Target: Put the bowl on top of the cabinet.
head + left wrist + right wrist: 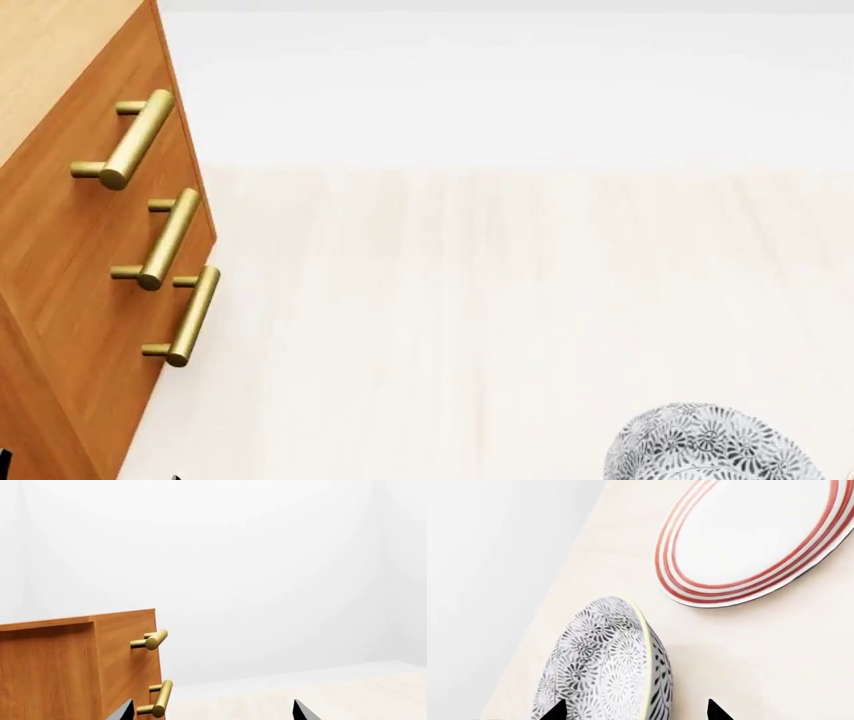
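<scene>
Bowl (707, 447): lower part running off the head view at 6 o'clock. Cabinet (67, 300): top edge showing in the left wrist view, part of the base in the head view. Plate (754, 535): far rim being cropped. Both tools: only fingertips (554, 712) showing; grip undeterminable.

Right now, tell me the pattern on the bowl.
Grey-and-white floral swirls on the bowl, with a pale rim; clearest in the right wrist view.

A pale wooden table (507, 300) carries everything here. The tall orange-brown cabinet (80, 290) stands on it near the white wall. The flowery grey-and-white bowl (607, 665) and a white plate with red rings (747, 535) lie near each other, apart.
</scene>
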### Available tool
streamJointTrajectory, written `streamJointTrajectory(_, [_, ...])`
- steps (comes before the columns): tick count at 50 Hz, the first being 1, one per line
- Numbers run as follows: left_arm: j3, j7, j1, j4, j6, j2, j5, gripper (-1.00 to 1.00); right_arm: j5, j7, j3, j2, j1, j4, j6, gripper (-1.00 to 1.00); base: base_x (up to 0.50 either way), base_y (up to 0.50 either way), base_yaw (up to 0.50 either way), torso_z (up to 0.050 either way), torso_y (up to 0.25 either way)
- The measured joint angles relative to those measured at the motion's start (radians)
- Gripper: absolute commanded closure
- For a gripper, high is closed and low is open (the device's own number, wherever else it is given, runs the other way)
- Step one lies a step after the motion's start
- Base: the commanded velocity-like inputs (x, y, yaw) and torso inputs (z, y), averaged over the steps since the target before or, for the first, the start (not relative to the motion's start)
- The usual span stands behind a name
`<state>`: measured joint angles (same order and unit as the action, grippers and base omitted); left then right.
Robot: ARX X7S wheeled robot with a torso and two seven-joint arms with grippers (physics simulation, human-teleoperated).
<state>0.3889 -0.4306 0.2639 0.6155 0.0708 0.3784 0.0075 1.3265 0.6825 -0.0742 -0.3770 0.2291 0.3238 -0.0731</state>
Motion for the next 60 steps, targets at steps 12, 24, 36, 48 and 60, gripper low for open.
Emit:
streamJointTrajectory(12, [0.003, -0.004, 0.000, 0.000, 0.001, 0.004, -0.001, -1.00, 0.009, 0.012, 0.012, -0.007, -0.030, -0.038, 0.018, -1.00, 0.00, 0.00, 0.00, 0.000, 0.000])
streamJointTrajectory(24, [0.007, -0.007, -0.001, -0.002, 0.003, 0.007, -0.002, -1.00, 0.013, 0.015, 0.025, -0.012, -0.053, -0.064, 0.032, -1.00, 0.00, 0.00, 0.00, 0.000, 0.000])
streamJointTrajectory(36, [0.012, -0.009, -0.005, -0.006, 0.003, 0.008, -0.003, -1.00, 0.021, 0.009, 0.046, -0.019, -0.097, -0.115, 0.057, -1.00, 0.00, 0.00, 0.00, 0.000, 0.000])
streamJointTrajectory(48, [0.016, -0.011, -0.009, -0.011, 0.003, 0.010, -0.004, -1.00, 0.030, 0.009, 0.050, -0.020, -0.120, -0.149, 0.064, -1.00, 0.00, 0.00, 0.00, 0.000, 0.000])
streamJointTrajectory(60, [0.019, -0.014, -0.010, -0.010, 0.003, 0.012, -0.005, -1.00, 0.033, 0.008, 0.067, -0.018, -0.162, -0.210, 0.080, -1.00, 0.00, 0.00, 0.00, 0.000, 0.000])
